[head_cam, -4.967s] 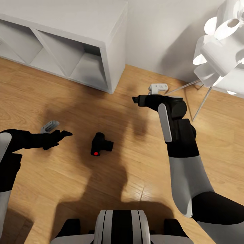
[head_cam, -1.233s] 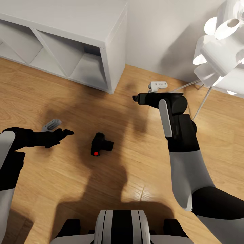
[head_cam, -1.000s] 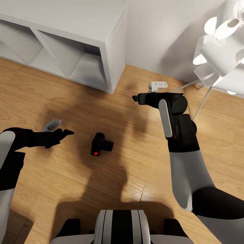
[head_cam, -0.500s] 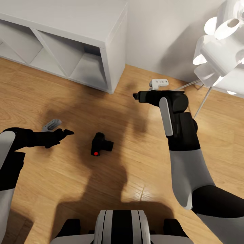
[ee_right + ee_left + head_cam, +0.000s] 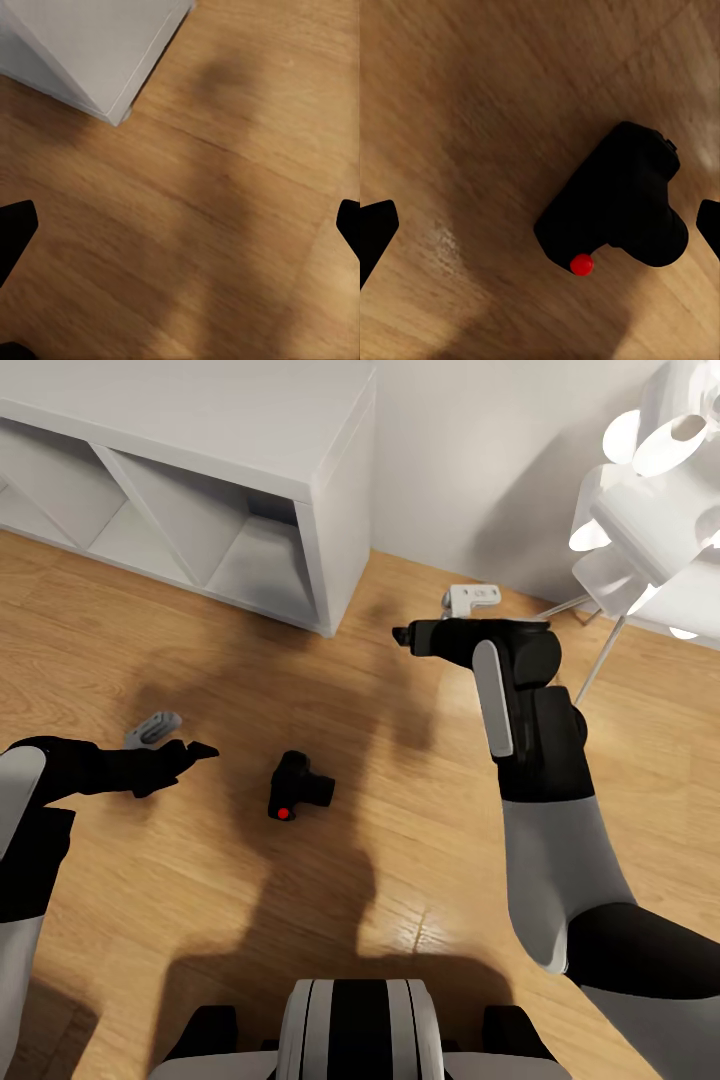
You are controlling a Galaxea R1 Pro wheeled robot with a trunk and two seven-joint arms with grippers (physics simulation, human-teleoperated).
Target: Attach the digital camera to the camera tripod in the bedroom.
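Right pincer [image 5: 402, 635] has edged farther from the unmoved digital camera [image 5: 296, 785].

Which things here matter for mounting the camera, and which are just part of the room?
For the job:
- digital camera, lying on the wood floor
- left gripper, open, beside the camera
- right gripper, open, farther off

Just there:
- white cube shelf
- white floor lamp

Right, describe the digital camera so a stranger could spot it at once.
Start at the white cube shelf and come forward across the wood floor. The digital camera lies there, just ahead of the left gripper. It is the small matte-black box with one red button.
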